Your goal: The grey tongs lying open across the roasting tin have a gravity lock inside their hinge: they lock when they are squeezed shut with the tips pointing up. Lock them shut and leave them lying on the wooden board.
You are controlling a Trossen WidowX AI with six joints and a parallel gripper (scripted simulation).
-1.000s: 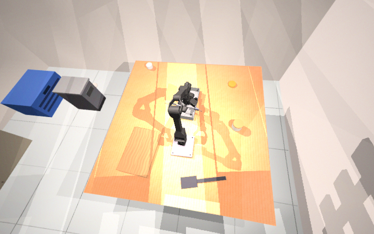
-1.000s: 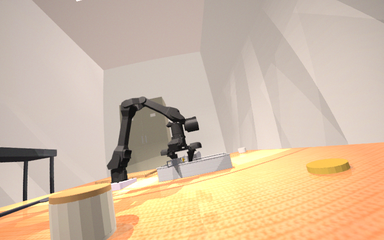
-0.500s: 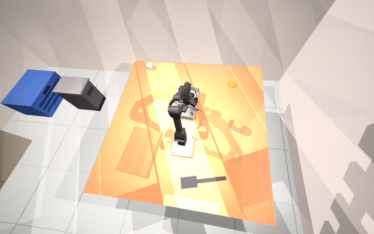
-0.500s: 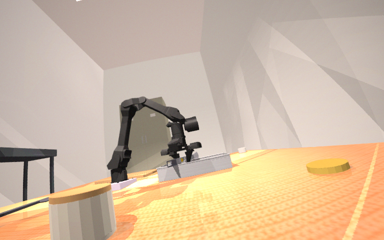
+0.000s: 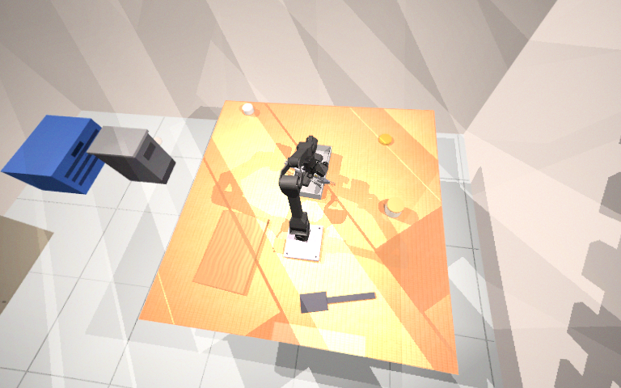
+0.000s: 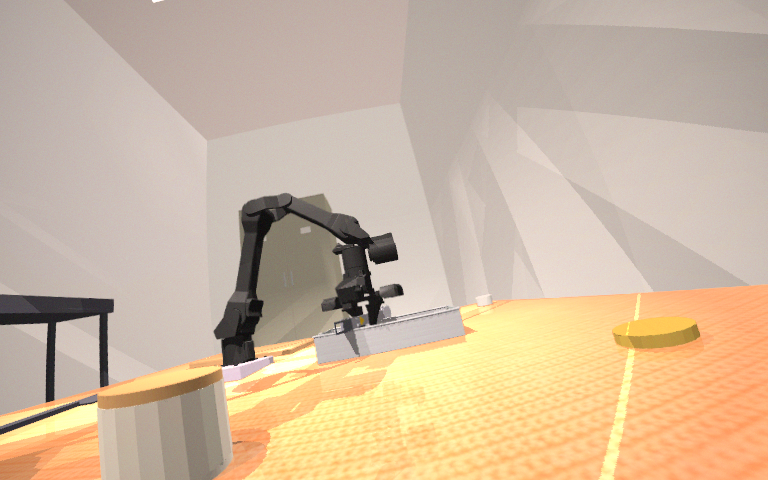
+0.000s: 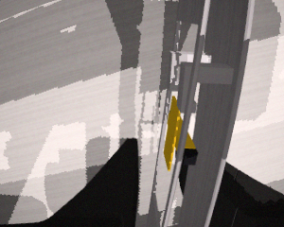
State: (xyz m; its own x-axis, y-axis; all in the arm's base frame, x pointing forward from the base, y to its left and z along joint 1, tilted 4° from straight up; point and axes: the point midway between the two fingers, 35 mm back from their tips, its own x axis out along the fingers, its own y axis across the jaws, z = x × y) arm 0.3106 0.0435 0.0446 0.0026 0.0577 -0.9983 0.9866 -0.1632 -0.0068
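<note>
The grey tongs (image 5: 323, 181) (image 7: 208, 118) lie across the grey roasting tin (image 5: 328, 161) (image 6: 400, 337), their two arms now close together. A yellow and black piece (image 7: 172, 134) shows between the arms in the wrist view. My gripper (image 6: 364, 320) (image 7: 156, 147) points down at the tin, with one finger on each side of the tongs. It is shut on the tongs, though a narrow gap seems to show beside the left finger, and the right fingertip is mostly hidden behind a tong arm. The lock inside the hinge is not visible. The wooden board (image 5: 232, 255) lies left of the arm's base.
A dark spatula (image 5: 314, 302) lies near the front edge. A pale canister with an orange top (image 5: 393, 208) (image 6: 162, 440) stands right of the arm. A yellow disc (image 5: 385, 139) (image 6: 656, 331) lies at the back right, and a small white cup (image 5: 247, 109) (image 6: 483, 300) at the back left.
</note>
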